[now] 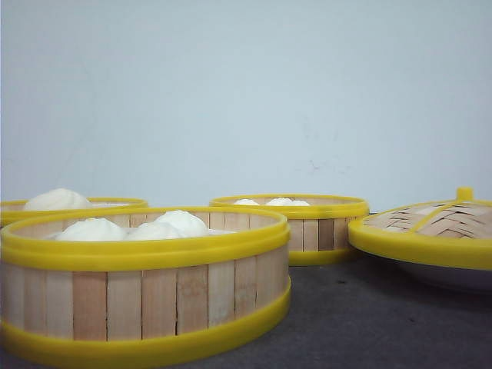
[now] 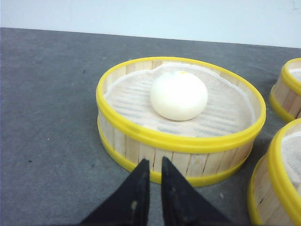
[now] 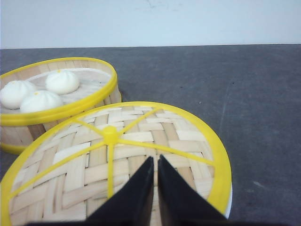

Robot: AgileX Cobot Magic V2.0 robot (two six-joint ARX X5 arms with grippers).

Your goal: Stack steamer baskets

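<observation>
On the grey table (image 1: 361, 323), three separate steamer baskets, near-left basket (image 1: 146, 284) with three buns (image 1: 154, 227), far-left basket (image 2: 181, 120) with one bun (image 2: 178, 95), middle basket (image 1: 311, 227), woven lid (image 3: 117, 160) right, left gripper (image 2: 151, 181) and right gripper (image 3: 154, 181) nearly pressed together, empty.
</observation>
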